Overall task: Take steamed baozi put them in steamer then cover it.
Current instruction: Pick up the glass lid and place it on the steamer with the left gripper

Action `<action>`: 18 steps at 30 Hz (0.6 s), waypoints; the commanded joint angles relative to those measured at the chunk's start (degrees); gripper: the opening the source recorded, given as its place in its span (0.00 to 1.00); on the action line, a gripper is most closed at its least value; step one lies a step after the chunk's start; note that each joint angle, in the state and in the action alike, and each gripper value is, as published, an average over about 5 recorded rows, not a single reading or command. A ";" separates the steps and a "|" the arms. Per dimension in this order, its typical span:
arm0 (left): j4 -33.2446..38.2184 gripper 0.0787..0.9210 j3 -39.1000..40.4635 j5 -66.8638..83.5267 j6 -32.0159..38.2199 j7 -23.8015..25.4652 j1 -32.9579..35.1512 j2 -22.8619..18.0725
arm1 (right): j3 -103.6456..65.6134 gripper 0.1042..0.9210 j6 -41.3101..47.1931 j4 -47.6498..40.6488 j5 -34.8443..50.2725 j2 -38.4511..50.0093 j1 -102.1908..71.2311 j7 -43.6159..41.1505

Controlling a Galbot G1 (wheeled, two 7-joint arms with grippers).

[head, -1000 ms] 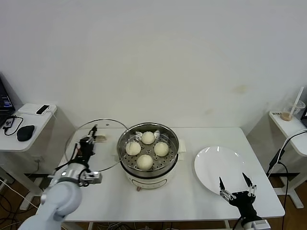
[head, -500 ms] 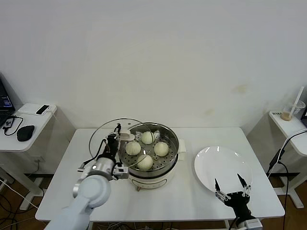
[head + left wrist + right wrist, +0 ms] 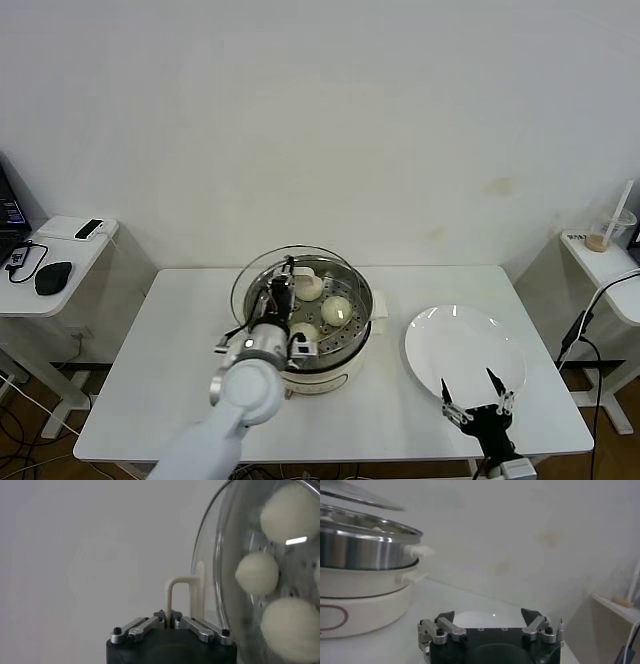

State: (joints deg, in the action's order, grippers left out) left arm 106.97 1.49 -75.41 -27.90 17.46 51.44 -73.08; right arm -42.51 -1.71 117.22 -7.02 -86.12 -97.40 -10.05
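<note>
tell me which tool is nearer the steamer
Left. The left tool holds the cover over the steamer; the right tool waits open by the plate.

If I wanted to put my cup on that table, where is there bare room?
The table is bare left of the steamer, and in the strip between steamer and plate. The plate is bare too, but the right gripper waits at its near edge. Around the steamer it is crowded: the left gripper holds the lid over it.
</note>
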 commanded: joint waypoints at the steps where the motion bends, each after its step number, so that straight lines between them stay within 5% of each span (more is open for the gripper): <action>1: -4.24 0.07 1.57 -3.54 -0.16 0.53 -0.94 -6.90 | 0.61 0.88 -0.16 -0.64 -0.71 -0.11 -0.03 -0.01; 18: -6.41 0.07 -0.46 -5.92 1.71 -1.74 0.36 -7.13 | 1.17 0.88 -0.82 -1.43 -1.48 0.10 -0.11 0.03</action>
State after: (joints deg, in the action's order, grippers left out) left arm 101.69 1.19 -80.01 -26.55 16.24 51.57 -78.94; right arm -41.40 -2.45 115.94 -8.33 -86.09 -97.47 -10.04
